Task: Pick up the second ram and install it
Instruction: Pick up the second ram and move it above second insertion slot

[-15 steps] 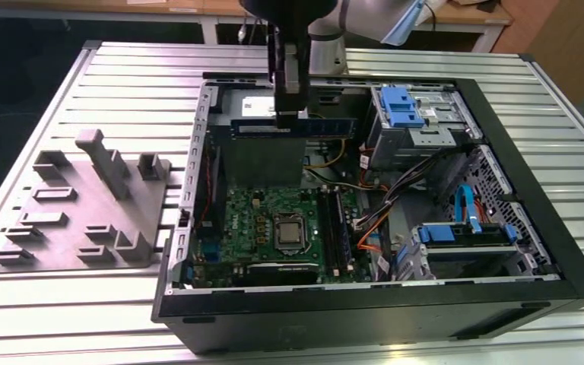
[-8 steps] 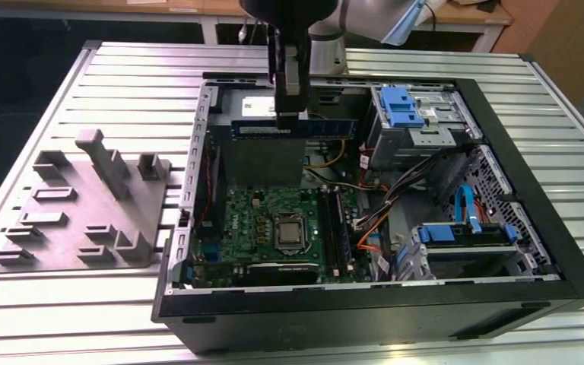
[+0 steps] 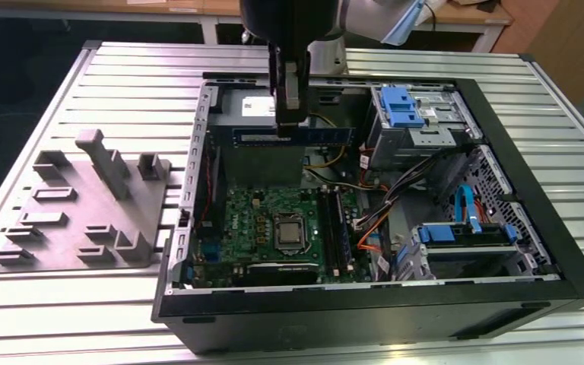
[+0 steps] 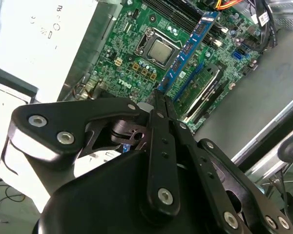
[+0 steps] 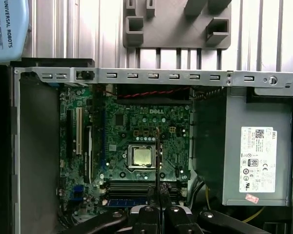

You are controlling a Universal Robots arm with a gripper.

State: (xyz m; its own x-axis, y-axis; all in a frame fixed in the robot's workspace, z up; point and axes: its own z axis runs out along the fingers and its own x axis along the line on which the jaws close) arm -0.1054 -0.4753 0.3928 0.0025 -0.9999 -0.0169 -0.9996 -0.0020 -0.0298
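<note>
Ribbed aluminium slats formed the desk, and an open black computer case lay flat on it. Over the case's far end the gripper hung with its dark metal jaws clamped on the second ram. It pinched the slim, flat stick near its middle and held it clear of everything below.

In the exterior view the stick's long axis ran from nine to three o'clock. The memory slots, long narrow black channels on the green motherboard, lay toward five o'clock from the gripper and ran from twelve to six. By my reading the stick sat crosswise to them and well above. In the first wrist view it showed edge-on as a thin dark line, square across the slots.

The stick looked like a blue-green board carrying dark chips. A square CPU socket with a dull metal lid sat just beside the slots at their nine o'clock. At nine o'clock of the case stood a matte grey moulded tray with blocky upright posts.
</note>
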